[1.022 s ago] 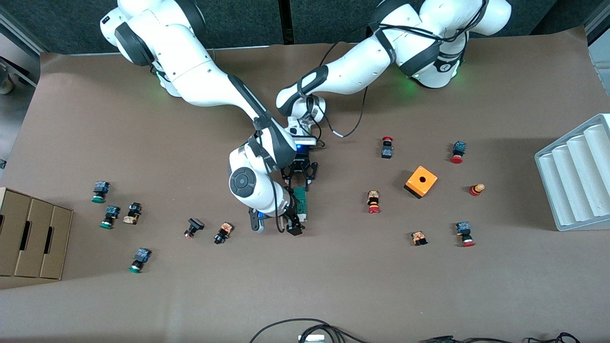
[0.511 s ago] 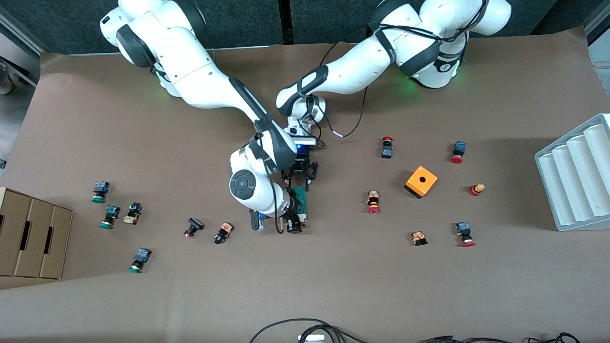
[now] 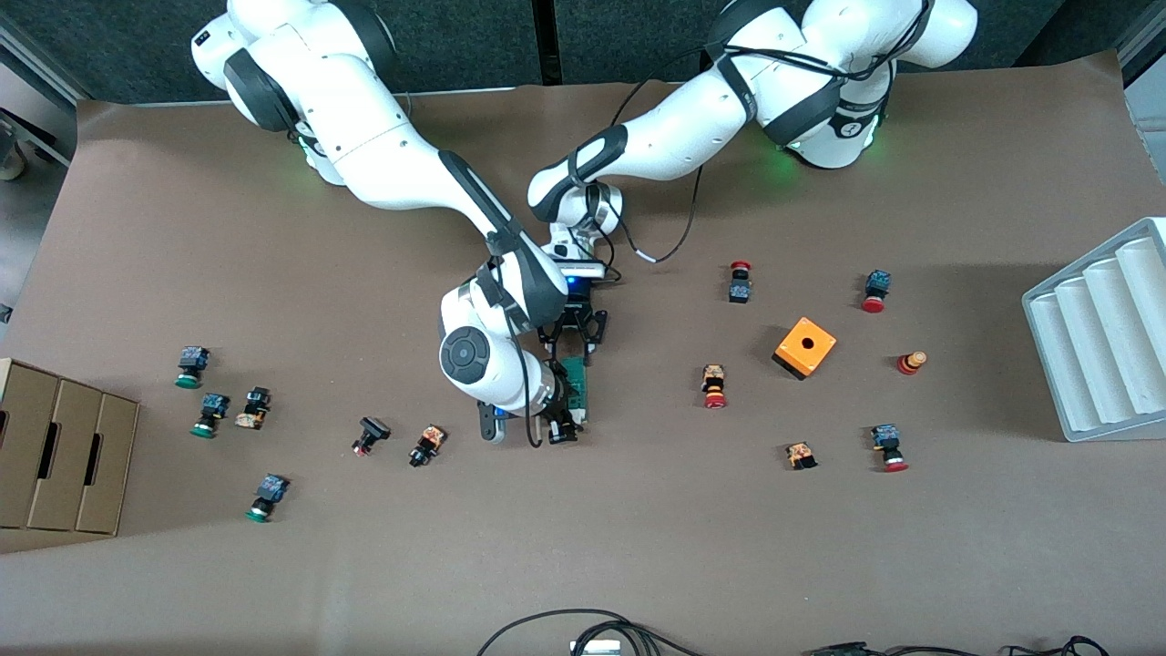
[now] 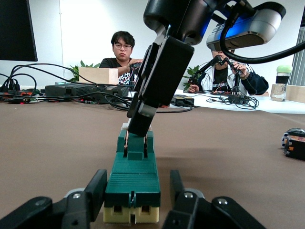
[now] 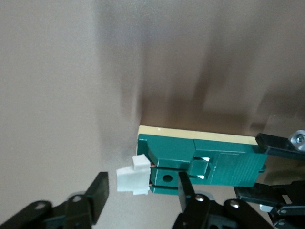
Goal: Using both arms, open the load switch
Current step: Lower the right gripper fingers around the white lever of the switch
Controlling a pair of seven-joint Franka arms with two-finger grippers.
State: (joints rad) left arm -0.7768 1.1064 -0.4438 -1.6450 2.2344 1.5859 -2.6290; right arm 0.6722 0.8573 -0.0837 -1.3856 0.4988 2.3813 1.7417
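Mid-surface, the left claw [image 3: 572, 344] is clamped on the load switch [image 3: 575, 386]. Only the right wrist view shows the right claw [image 5: 143, 191] apart, straddling its white piece [image 5: 133, 175].

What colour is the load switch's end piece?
White, on the dark-green load switch; clearest in the right wrist view.

No legible txt, labels or nos. anywhere.

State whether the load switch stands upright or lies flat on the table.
Lying flat: the load switch rests lengthwise on the table, its white piece sticking out sideways at one end.
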